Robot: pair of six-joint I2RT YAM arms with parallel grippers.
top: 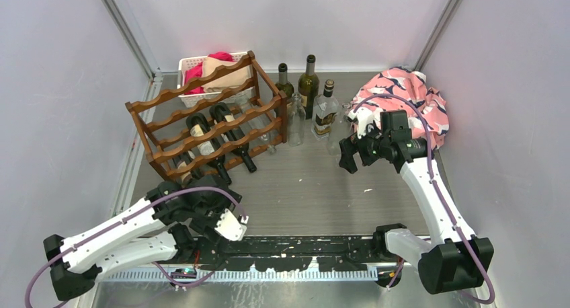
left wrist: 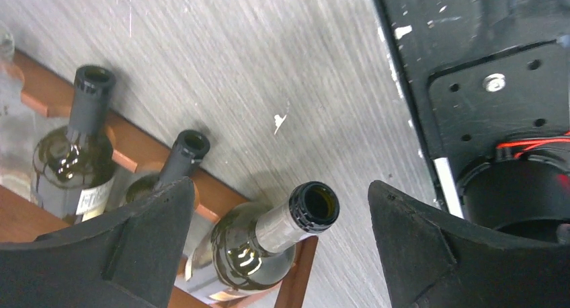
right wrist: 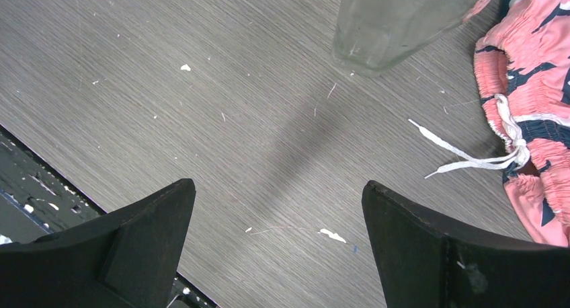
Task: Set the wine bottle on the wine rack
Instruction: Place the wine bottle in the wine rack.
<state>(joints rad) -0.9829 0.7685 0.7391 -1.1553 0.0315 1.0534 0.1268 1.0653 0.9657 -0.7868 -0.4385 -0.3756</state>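
1. My left tool (left wrist: 277, 190) stands spread wide before the low front of the wine rack (top: 283, 120), pinching nothing.
2. In the left wrist view, the wine bottle (left wrist: 255, 251), green glass with a dark mouth, lies on its side in the rack's bottom tier. Its neck rests over the front rail (left wrist: 138, 146) and points out toward me, between my two fingers (left wrist: 134, 247) and clear of both.
3. Two more dark-necked bottles (left wrist: 74, 167) lie in the same tier to its left, necks likewise over the rail.
4. From the top camera, the rack sits at the back left of the worktop (top: 309, 187), with these bottles (top: 232, 130) lying in its bottom tier.
5. A white basket (top: 185, 64) with pink cloth (top: 218, 56) in it stands just behind the rack.
6. A cluster of upright bottles (top: 308, 79), some dark and some clear, stands just right of the rack, near the back wall.
7. My right tool (right wrist: 279, 187) is also spread and holds nothing, hanging over bare worktop right of centre.
8. In its wrist view, a clear bottle (right wrist: 390, 25) stands ahead of it, with pink patterned shorts (right wrist: 531, 120) and their white drawstring (right wrist: 470, 153) to the right.
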